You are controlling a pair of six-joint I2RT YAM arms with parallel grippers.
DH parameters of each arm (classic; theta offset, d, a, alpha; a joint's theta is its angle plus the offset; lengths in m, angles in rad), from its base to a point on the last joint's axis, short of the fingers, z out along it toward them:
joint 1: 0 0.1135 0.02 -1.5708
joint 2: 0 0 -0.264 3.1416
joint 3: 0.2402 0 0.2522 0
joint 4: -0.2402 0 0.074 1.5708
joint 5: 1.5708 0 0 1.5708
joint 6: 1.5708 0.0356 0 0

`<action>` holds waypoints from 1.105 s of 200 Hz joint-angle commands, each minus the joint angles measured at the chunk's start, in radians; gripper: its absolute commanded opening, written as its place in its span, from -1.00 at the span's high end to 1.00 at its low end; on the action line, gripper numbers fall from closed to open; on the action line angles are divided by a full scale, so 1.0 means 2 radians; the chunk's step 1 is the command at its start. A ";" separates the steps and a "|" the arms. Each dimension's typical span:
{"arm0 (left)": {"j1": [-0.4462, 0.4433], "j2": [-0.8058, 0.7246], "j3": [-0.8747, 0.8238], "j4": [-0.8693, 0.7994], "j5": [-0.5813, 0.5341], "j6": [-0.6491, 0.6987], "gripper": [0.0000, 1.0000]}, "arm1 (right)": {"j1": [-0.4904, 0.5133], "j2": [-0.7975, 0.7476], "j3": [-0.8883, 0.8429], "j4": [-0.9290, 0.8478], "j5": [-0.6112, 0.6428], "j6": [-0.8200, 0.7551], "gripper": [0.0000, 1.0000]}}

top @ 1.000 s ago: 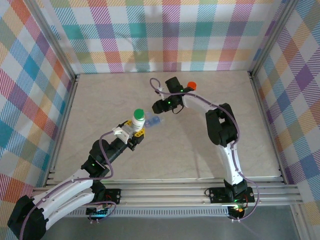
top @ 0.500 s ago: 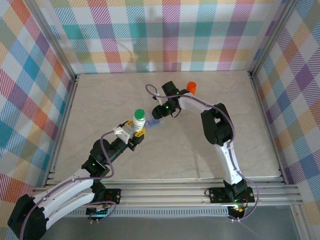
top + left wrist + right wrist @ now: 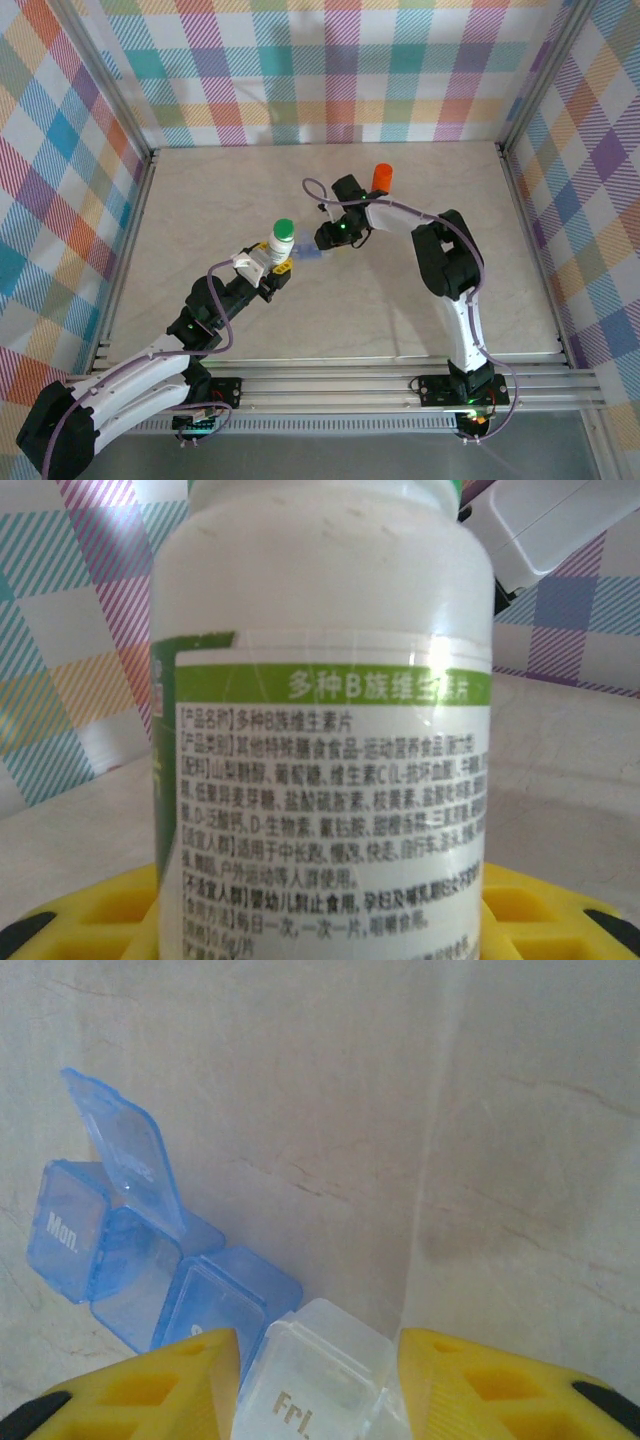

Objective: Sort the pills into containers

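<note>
Although, near the centre of the table (image 3: 500,260), the left gripper (image 3: 277,262) clamps the green-capped bottle (image 3: 320,730) upright, cap on, sorting appears barely begun; at its 4 o'clock the right gripper (image 3: 320,1390) straddles the pill organizer (image 3: 200,1295), grip uncertain, beside one open blue lid (image 3: 130,1160), compartment apparently empty.

Right of the bottle (image 3: 281,241), not touching, lies the pill organizer (image 3: 309,256).

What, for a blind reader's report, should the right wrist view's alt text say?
A pill organizer lies on a marbled table, its clear "Fri." compartment between the yellow fingers of the right tool. The blue lid beside "Mon." stands open.
</note>
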 commanded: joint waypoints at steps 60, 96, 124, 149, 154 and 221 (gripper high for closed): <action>-0.003 0.002 0.008 0.007 0.000 -0.014 1.00 | 0.001 -0.067 -0.098 0.044 0.086 0.111 0.21; -0.003 0.020 0.011 0.012 0.006 -0.016 1.00 | -0.013 -0.120 -0.188 0.127 0.113 0.220 0.24; -0.003 0.042 0.011 0.023 0.012 -0.018 1.00 | -0.018 -0.165 -0.256 0.194 0.130 0.314 0.24; -0.003 0.071 0.014 0.034 0.019 -0.021 1.00 | -0.019 -0.178 -0.290 0.238 0.148 0.383 0.27; -0.003 0.079 0.016 0.035 0.020 -0.022 1.00 | -0.019 -0.177 -0.293 0.244 0.150 0.395 0.27; 0.000 0.163 0.054 0.002 0.059 -0.017 1.00 | -0.018 -0.184 -0.292 0.272 0.149 0.416 0.18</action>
